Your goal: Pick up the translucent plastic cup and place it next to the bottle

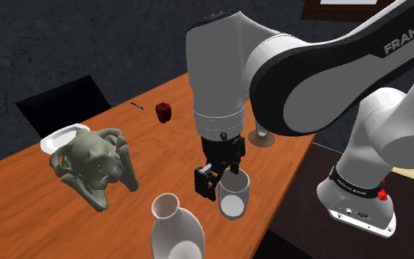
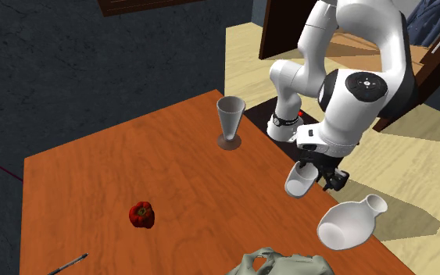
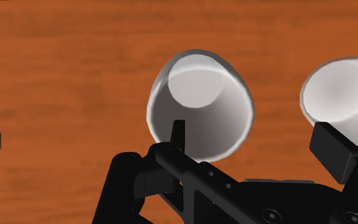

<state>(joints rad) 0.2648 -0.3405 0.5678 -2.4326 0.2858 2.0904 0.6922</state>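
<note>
The cup [image 1: 234,197] is a plain white-grey tumbler near the table's edge, on the side toward the stand. It leans slightly, and I cannot tell whether it rests on the table. The bottle [image 1: 176,228] is a white, round-bodied flask with a narrow neck, lying close beside the cup. My gripper [image 1: 221,176] hangs right over the cup [image 2: 298,183], open. In the wrist view one finger [image 3: 179,130] reaches inside the cup [image 3: 199,105] and the other [image 3: 329,143] stands well outside its wall, in front of the bottle [image 3: 339,95]. Neither finger presses the wall.
A grey goblet [image 1: 260,136] stands behind the arm near the same edge. A red pepper [image 1: 163,112], a thin pen [image 1: 136,106], a grey sculpted figure [image 1: 95,165] and a white dish [image 1: 62,137] lie across the wooden table [image 2: 132,156]. The bottle [image 2: 351,223] lies at the table's edge.
</note>
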